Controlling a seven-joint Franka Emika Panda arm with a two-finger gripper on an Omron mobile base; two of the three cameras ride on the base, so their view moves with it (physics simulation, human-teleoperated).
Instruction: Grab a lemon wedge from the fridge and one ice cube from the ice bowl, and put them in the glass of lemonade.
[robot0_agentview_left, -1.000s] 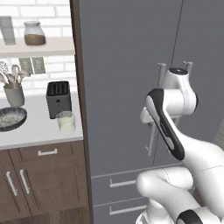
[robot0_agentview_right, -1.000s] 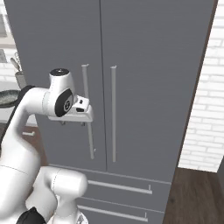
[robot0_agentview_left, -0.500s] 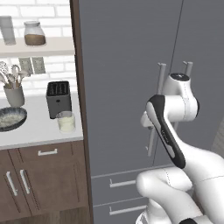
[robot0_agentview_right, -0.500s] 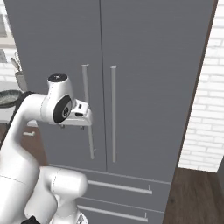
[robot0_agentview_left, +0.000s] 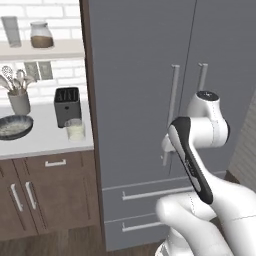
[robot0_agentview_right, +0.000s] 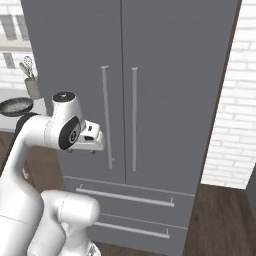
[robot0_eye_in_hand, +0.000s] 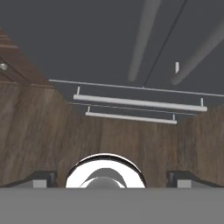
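A: Start close in. What is the gripper (robot0_eye_in_hand: 112, 177) doing?

B: In the hand view the two dark finger tips sit far apart at the bottom corners, so the jaws stand wide with nothing between them. From the right base camera the hand is level with the lower part of the left door handle (robot0_agentview_right: 106, 117), just beside it and not closed around it.

A: And the fridge (robot0_agentview_right: 165, 60)?

B: Both grey doors are shut, and the two drawer fronts below, each with a horizontal bar, are shut too. The lemon wedge would be inside, so I can't say which shelf it lies on.

A: Farther off, to the left?

B: On the white counter (robot0_agentview_left: 45, 142) the glass of lemonade (robot0_agentview_left: 75, 130) stands just in front of the black toaster (robot0_agentview_left: 67, 104), close to the fridge's side panel. The ice bowl (robot0_agentview_left: 14, 126) lies further left, well apart from the glass, with a grey utensil cup (robot0_agentview_left: 19, 101) behind it. I can't make out single ice cubes in it.

A: How far along, then?

B: Barely started, I'd judge. No door open, no wedge fetched, no cube taken, nothing visibly added to the glass. The step in hand looks like taking hold of the left handle to pull the door; everything else is left.
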